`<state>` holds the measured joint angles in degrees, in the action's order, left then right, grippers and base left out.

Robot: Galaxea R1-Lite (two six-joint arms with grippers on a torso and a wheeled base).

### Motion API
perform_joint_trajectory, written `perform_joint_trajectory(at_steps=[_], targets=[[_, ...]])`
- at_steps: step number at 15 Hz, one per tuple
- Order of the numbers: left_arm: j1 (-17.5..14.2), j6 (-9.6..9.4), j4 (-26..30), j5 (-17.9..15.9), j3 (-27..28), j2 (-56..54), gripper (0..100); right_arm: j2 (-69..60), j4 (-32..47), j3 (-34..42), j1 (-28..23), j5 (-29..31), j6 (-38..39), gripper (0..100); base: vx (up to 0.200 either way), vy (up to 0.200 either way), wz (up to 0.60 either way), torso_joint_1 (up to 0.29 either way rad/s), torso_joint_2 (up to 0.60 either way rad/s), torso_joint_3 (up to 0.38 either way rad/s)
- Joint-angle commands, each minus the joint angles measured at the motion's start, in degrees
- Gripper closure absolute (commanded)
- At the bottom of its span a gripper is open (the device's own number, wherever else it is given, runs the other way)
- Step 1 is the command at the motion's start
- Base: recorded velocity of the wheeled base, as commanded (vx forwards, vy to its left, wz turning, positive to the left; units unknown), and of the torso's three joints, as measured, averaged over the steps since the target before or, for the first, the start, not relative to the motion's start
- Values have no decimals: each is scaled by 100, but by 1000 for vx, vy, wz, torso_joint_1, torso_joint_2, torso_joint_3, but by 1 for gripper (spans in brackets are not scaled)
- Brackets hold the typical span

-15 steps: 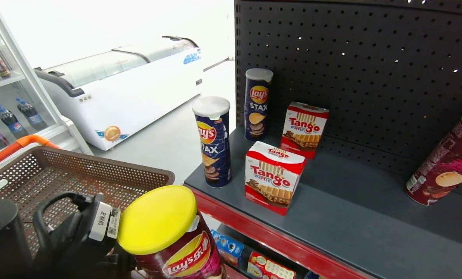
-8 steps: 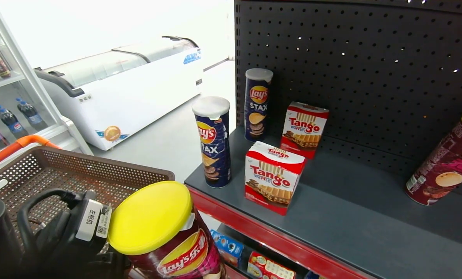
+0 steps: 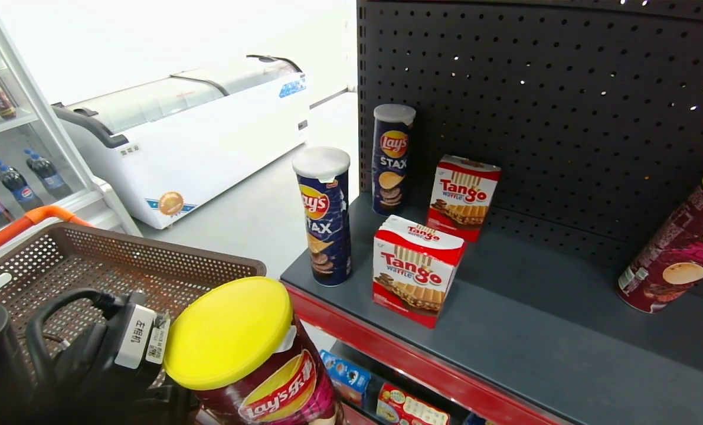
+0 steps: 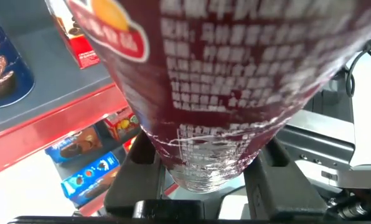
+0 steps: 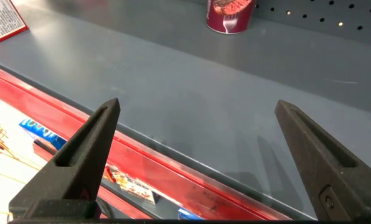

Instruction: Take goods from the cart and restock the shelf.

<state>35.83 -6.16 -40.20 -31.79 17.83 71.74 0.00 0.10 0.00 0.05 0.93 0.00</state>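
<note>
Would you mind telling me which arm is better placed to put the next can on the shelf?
Left. The left gripper holds the yellow-lidded maroon chip can beside the shelf; the right gripper is open and empty above the shelf.

The chip can (image 3: 280, 389) at the lower left of the head view wears a glossy printed wrap under a smooth yellow plastic lid (image 3: 228, 332); its lower end looks silvery and shiny in the left wrist view; the shelf board (image 3: 534, 336) is matt grey, its front lip (image 3: 398, 366) glossy red; the back panel (image 3: 563, 88) is matt dark perforated sheet; the mid-frame wafer box (image 3: 416, 271) is glossy card; the basket (image 3: 150, 260) is brown perforated plastic; the right gripper's fingers (image 5: 79, 155) are matt black.
</note>
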Motion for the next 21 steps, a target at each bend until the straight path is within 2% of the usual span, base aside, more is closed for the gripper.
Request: perform_joint_trajectory(at_steps=[1, 14, 21], targets=[[12, 0, -5, -2, 1, -2, 100, 0, -1, 0, 4, -5, 0, 0, 0, 0, 0, 0, 0, 0], [38, 0, -5, -2, -43, -11, 100, 0, -1, 0, 4, -5, 0, 0, 0, 0, -600, 2, 3, 2], [-32, 18, -5, 6, -78, -11, 100, 0, -1, 0, 4, -31, 0, 0, 0, 0, 0, 0, 0, 0]])
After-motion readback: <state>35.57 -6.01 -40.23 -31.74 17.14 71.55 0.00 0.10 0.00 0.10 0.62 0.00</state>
